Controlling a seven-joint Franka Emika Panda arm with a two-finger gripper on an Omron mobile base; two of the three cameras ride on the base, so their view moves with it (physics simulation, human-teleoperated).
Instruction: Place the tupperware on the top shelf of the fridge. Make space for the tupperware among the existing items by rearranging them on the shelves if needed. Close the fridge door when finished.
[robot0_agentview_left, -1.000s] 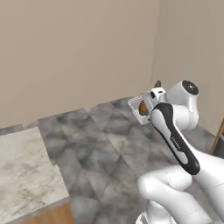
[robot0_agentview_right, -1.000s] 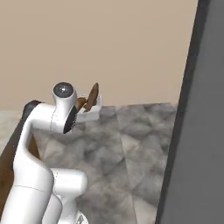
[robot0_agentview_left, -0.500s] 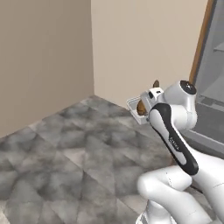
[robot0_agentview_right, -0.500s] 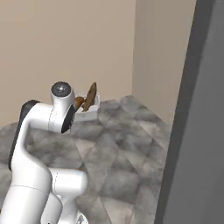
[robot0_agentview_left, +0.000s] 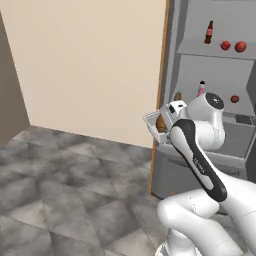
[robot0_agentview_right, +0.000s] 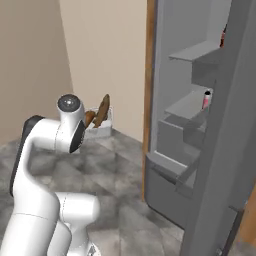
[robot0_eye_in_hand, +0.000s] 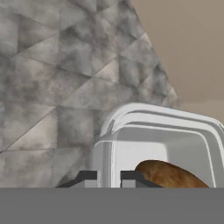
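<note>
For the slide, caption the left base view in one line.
Arm carries the tupperware toward the open fridge; a bottle and red fruits occupy the top shelf.

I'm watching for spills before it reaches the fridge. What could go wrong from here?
The gripper pinches only one wall of the tupperware, which is carried tilted, so the brown food might slide out. On the top shelf, the bottle and red fruits leave open room, but they could still get knocked.
</note>
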